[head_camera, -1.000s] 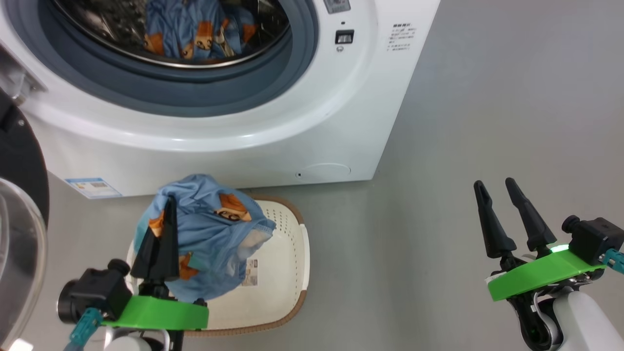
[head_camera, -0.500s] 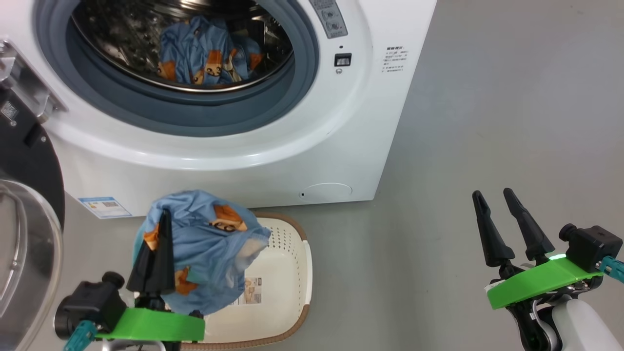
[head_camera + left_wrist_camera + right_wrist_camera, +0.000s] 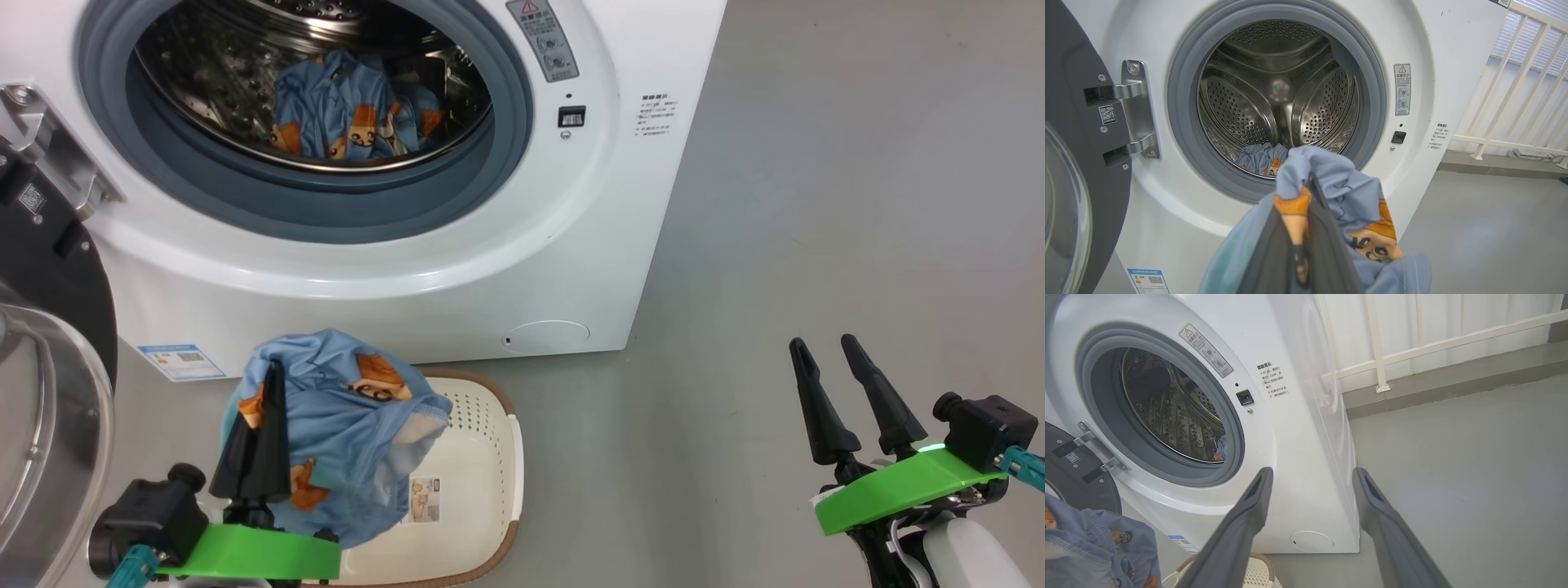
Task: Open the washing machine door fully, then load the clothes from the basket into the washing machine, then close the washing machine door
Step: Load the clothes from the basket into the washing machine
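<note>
The white washing machine [image 3: 620,122] stands with its round black-rimmed door [image 3: 49,278] swung open at the left. One piece of the light-blue clothes [image 3: 351,114] lies in the steel drum [image 3: 1278,94]. My left gripper [image 3: 273,371] is shut on another light-blue garment [image 3: 351,425], held above the cream basket [image 3: 482,457] in front of the machine. In the left wrist view the garment [image 3: 1339,188] drapes over the shut fingers [image 3: 1327,241] below the drum opening. My right gripper [image 3: 824,347] is open and holds nothing, over the floor at the right.
Grey floor [image 3: 857,204] spreads to the right of the machine. A white railing [image 3: 1412,343] runs along the wall behind it. The door's glass bowl [image 3: 41,425] bulges at the lower left, close to my left arm.
The head view has shifted, so the drum opening shows lower and more fully. The left gripper stays shut on the garment above the basket; the right gripper stays open.
</note>
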Robot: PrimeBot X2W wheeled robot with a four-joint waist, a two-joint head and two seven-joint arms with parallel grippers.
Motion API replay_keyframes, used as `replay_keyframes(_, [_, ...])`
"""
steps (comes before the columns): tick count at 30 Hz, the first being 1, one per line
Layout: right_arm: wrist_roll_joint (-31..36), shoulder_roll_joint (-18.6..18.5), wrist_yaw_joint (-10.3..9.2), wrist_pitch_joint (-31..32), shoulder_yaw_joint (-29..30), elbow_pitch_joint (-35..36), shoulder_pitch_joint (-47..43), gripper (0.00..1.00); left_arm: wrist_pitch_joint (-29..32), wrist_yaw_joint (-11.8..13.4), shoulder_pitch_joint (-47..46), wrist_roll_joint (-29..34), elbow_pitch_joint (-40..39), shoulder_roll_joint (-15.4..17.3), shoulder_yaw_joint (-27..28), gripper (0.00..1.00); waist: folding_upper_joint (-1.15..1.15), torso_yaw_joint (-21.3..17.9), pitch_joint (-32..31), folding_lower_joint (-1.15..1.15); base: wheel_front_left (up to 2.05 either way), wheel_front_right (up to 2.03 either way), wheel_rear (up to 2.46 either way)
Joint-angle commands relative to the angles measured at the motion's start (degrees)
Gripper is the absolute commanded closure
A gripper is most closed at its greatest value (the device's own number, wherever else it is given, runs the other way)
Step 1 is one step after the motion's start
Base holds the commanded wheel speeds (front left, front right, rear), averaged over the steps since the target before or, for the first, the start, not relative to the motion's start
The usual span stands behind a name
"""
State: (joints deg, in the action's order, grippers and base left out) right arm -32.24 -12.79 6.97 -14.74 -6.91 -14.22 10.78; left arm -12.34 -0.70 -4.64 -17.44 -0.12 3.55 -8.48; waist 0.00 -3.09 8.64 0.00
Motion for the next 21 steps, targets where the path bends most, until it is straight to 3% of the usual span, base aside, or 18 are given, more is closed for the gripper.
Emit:
replay_keyframes(1, [0.6,-0.4,0.52,-0.3,-1.2,1.4,0.0,0.00,0.0,0.5,-0.3,-0.6,-1.8,0.9,1.9,1.00,0.00,0.0,0.1,0.00,0.00,0.00,0.00])
replay_keyframes(21, [0.4,-0.5,0.52,-0.3,-1.2,1.7,0.3,0.00,0.0,0.4,-4.6,-0.7,-2.2,1.6,0.9,1.00,0.00,0.1,1.2,0.00,0.00,0.00,0.00])
